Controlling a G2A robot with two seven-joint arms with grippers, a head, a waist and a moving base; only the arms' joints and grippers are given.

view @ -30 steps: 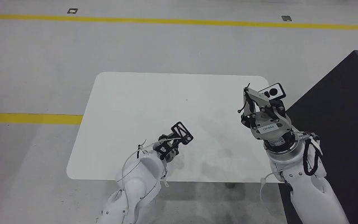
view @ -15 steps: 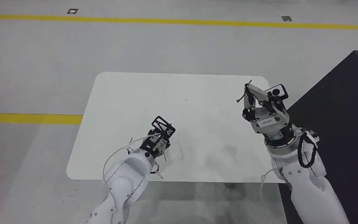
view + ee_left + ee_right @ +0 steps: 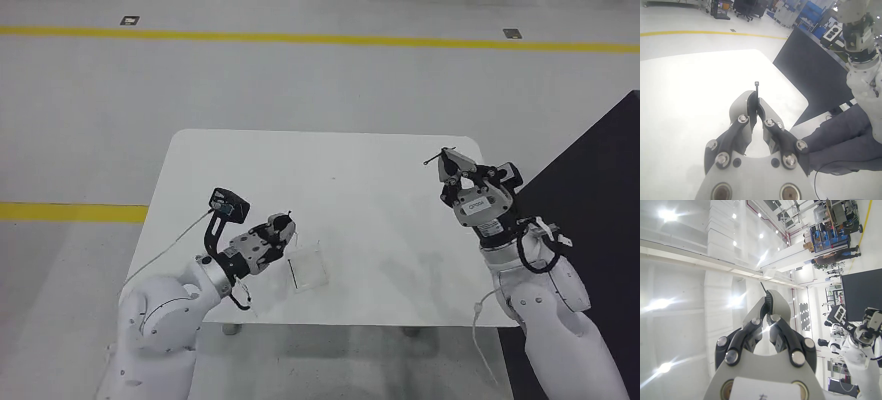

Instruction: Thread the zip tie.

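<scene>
Currently catalogued, claw outward.

1. Left gripper (image 3: pixel 756 95): the jaws are pressing together on a thin black plastic zip tie (image 3: pixel 757 88). Its small square locking head (image 3: pixel 756 83) is sticking out just past the fingertips. The gripper is hanging over the white rounded-corner table (image 3: pixel 360 180), near the middle and slightly toward 9 o'clock.

2. Right gripper (image 3: pixel 767 298): the jaws are pinching a thin black pointed tail (image 3: pixel 763 286), whose tip is poking out just beyond the pads. It is hanging by the table's 2 o'clock corner, well apart from item 1 and aiming up at the ceiling lights. Whether head and tail are belonging to one tie is not showing.

3. Hazards, as judged:
- The tail is facing away from the head, so a poor re-aim is likely sending the tip skidding past the tiny slot.
- Both ends are protruding so little that the fingertips are risking a knock before the tip enters.
- The strap, being thin, is liable to be bending or swivelling in the pinch under any sideways push.
</scene>
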